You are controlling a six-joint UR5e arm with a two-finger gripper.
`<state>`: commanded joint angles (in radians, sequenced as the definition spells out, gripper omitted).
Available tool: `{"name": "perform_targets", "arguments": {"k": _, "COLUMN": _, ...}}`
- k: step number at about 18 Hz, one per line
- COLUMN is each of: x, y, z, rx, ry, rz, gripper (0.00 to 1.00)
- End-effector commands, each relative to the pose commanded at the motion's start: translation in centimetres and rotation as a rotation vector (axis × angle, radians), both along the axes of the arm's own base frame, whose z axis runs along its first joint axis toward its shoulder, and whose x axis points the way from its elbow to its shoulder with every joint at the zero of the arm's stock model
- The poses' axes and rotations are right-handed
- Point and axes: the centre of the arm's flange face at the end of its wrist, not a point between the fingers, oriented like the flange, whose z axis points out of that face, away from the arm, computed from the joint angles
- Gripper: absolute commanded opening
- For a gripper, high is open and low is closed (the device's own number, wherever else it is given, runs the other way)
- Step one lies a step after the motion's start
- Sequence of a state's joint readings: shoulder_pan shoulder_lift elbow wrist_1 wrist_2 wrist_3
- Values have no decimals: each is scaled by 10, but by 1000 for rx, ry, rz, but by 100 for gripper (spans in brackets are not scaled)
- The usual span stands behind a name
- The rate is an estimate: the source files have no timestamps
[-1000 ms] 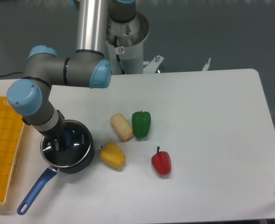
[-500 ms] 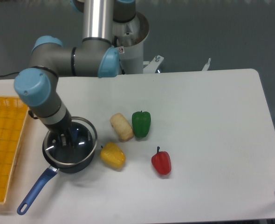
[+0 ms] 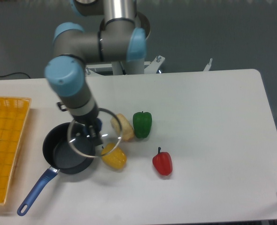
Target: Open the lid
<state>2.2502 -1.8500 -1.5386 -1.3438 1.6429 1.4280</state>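
Observation:
The round clear glass lid [image 3: 82, 143] with its thin metal rim hangs in the air, tilted, over the right edge of the dark blue saucepan [image 3: 65, 154]. My gripper [image 3: 93, 129] is shut on the lid's blue centre knob and holds it off the pan. The saucepan stands uncovered on the white table, its long blue handle [image 3: 35, 192] pointing to the lower left. The lid overlaps the yellow pepper and the bread roll in the picture.
A yellow pepper [image 3: 115, 158], a bread roll [image 3: 123, 126], a green pepper [image 3: 142, 124] and a red pepper [image 3: 162, 162] lie right of the pan. An orange tray [image 3: 4, 145] sits at the left table edge.
The lid has come off the saucepan: my gripper lifted it and carried it up and to the right, and the arm swung right with it. The pan stayed put.

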Motion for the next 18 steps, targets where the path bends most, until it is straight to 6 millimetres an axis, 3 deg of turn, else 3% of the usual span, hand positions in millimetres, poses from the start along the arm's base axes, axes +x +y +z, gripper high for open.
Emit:
{"name": "perform_targets", "arguments": {"k": 8, "x": -56, "y": -29, "z": -2, "rx": 15, "ry": -37, "rz": -5, "gripper": 57}}
{"name": "perform_targets", "arguments": {"k": 18, "x": -72, "y": -33, "z": -6, "rx": 16, "ry": -43, "rz": 6, "gripper": 57}}
